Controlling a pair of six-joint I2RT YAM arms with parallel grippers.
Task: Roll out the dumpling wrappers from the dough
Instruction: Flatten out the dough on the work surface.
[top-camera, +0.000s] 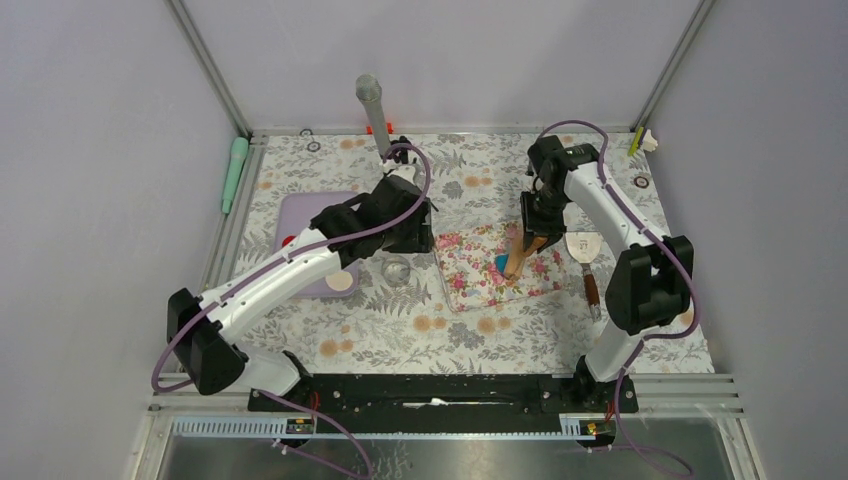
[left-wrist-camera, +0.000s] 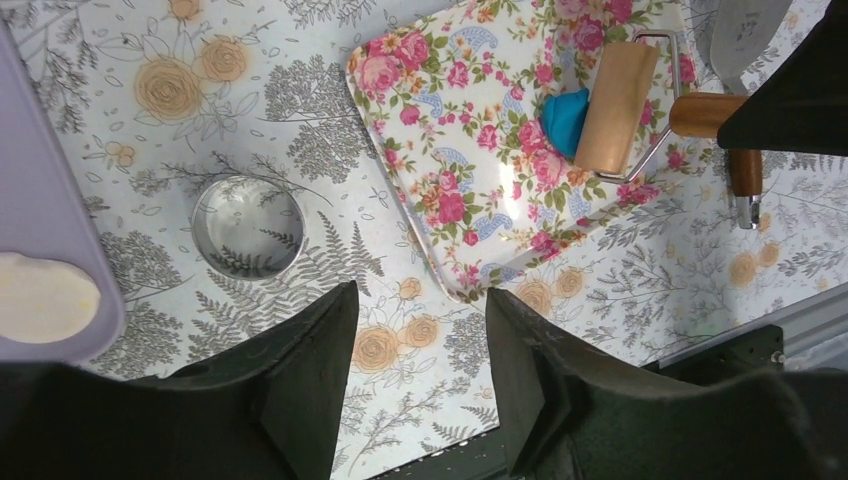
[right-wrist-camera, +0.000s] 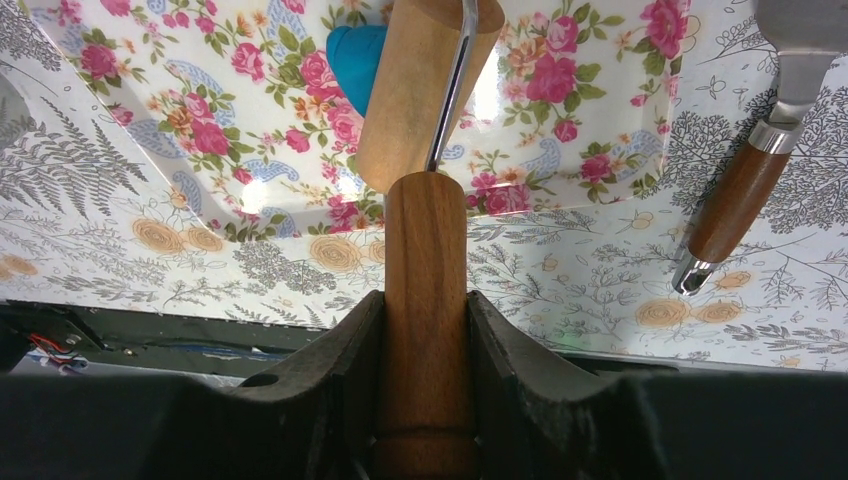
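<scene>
At the centre of the top view, the dough (top-camera: 501, 263) lies on the floral mat (top-camera: 465, 272) against the roller (right-wrist-camera: 405, 100). The right gripper (right-wrist-camera: 425, 310) clamps the roller's handle. The left gripper (left-wrist-camera: 420, 330) hangs spread and empty.

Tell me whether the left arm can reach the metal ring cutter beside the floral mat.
Probably yes. The left end effector hangs open and empty above the tablecloth; the metal ring cutter lies close by, clear of the floral mat, with nothing between them.
</scene>
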